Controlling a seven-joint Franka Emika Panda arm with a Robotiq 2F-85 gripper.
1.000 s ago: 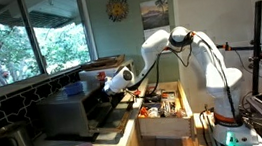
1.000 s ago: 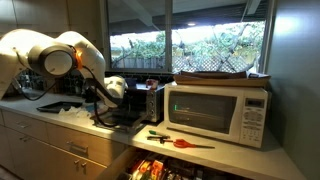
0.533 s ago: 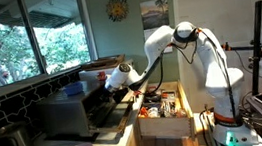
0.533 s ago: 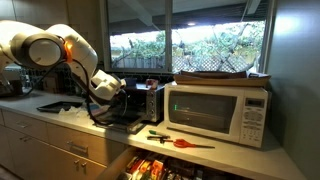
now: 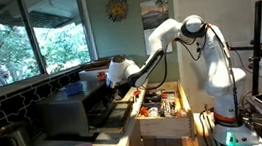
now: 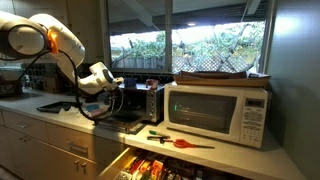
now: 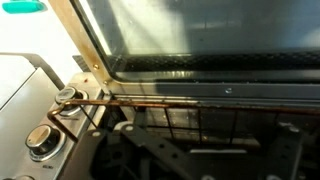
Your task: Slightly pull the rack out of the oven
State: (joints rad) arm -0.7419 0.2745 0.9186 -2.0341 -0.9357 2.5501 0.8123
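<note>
While the gripper (image 5: 112,78) hangs just in front of the oven (image 5: 75,112), its dark fingers (image 7: 135,155) in the wrist view stand well apart and hold nothing. The rack (image 7: 200,110) lies at the cavity mouth, its front bar (image 7: 200,97) just behind the let-down door (image 7: 200,35). Recommended: descend squarely onto that bar near its middle, close firmly, then draw straight and level over the door, stopping early.

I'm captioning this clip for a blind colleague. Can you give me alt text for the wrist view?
Close-up of the oven: its wire rack, front bar running across the frame, shows below a framed glass pane. Two round knobs sit at lower left, and the dark, blurred end effector fills the bottom edge.
</note>
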